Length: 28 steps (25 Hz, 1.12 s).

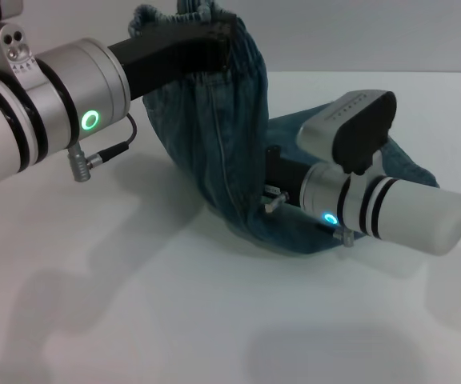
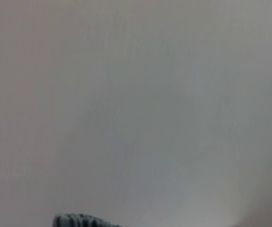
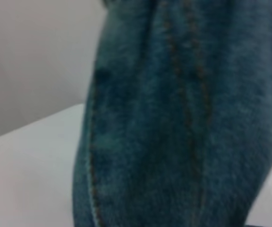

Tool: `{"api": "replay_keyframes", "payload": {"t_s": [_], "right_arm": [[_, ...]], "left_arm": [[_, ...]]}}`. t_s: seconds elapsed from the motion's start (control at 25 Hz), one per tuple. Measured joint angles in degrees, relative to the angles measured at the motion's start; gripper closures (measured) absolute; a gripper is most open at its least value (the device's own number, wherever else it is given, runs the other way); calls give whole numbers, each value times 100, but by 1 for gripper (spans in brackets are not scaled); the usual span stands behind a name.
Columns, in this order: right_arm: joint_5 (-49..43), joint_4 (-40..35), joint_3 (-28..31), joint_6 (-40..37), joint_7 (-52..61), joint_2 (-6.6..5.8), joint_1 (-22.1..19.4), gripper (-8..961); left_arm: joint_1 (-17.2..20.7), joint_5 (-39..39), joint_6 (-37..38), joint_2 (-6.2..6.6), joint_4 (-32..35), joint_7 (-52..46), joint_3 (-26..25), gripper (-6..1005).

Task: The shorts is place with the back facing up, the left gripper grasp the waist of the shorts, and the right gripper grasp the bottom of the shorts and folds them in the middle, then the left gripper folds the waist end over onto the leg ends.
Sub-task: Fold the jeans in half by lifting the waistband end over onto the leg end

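The left pincer (image 1: 214, 36) is raised high above the surface (image 1: 134, 304), clamped on the waist of the shorts (image 1: 190, 16), whose gathered, ruffled band bunches around and just above its black fingers. The likely reason for this height is to carry the waist end over toward the leg ends. Below that pincer the shorts (image 1: 222, 152) hang as a long drooping fold of blue-green denim, soft and creased, with orange stitch lines running down the seams. The cloth curves down to the white, smooth surface beside the right pincer (image 1: 272, 192), which sits low against the lower part of the fold; the denim hides its tips, so whether it is closed on cloth or merely pressing there cannot be told. Its low position appears meant to anchor the folded cloth while the other end travels. Beyond that pincer a flat spread of denim lies on the surface. The right wrist view shows hanging denim close by; the left wrist view shows little but pale background.
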Motion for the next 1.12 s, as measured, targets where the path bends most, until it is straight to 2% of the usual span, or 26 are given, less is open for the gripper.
{"api": "replay_keyframes", "payload": {"t_s": [0.16,0.36,0.56,0.68,0.8,1.12], "right_arm": [[0,311,209,-113,-276,-47,-385,954],[-53,437,1057,-110,-719,-94,-1080,954],[-55,206,1495,-125,-815,-101,-1262,953],[-51,104,1472,-110,-724,-96,-1271,953],[-44,88,1164,-101,-642,-64,-1186,953],[-10,-32,292,-139,-87,-9,-522,953]], "left_arm": [[36,1,8,0,31,0,-23,994],[42,1,9,7,88,-1,-79,994],[27,1,9,9,117,-1,-100,994],[-9,1,9,4,120,-1,-107,993],[-31,1,9,2,126,3,-109,993],[-78,1,54,0,82,6,-119,993]]}}
